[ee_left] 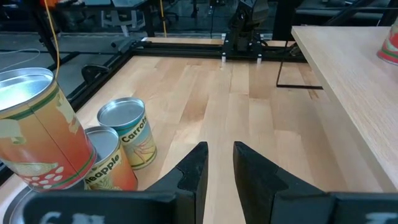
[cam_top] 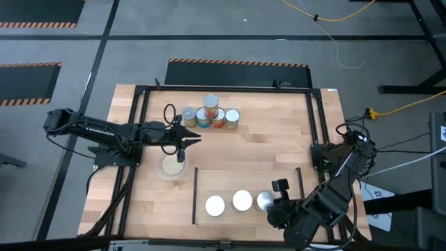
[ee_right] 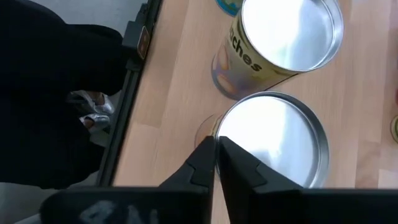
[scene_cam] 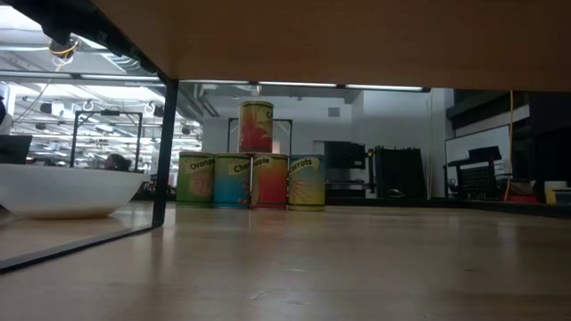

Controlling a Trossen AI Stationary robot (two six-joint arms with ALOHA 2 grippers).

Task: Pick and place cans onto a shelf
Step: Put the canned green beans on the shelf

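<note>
Several cans (cam_top: 211, 115) stand in a cluster at the table's far middle, one stacked on top (scene_cam: 256, 127). My left gripper (cam_top: 195, 139) hovers just near of them, narrowly open and empty (ee_left: 219, 163), fingers pointing toward the table's right. Three cans stand upright on the light-wood shelf (cam_top: 230, 181) at the near edge. My right gripper (cam_top: 275, 202) is at the rightmost of them (cam_top: 263, 201), shut at its top rim (ee_right: 216, 144). My right gripper comes from above, pointing down, at the silver top rim (ee_right: 219, 127) of the rightmost shelf can. One fingertip (ee_right: 204, 155) is outside the can's wall and one (ee_right: 231, 155) over its top, the rim between them. The can is upright beside another can (ee_right: 280, 37).
A round clear dish (cam_top: 173, 166) with beige contents sits below my left gripper. A black metal frame (cam_top: 139, 118) runs around the table. The shelf's black bars (cam_top: 194, 195) stand at its short sides. The low view looks under the shelf (scene_cam: 357, 45).
</note>
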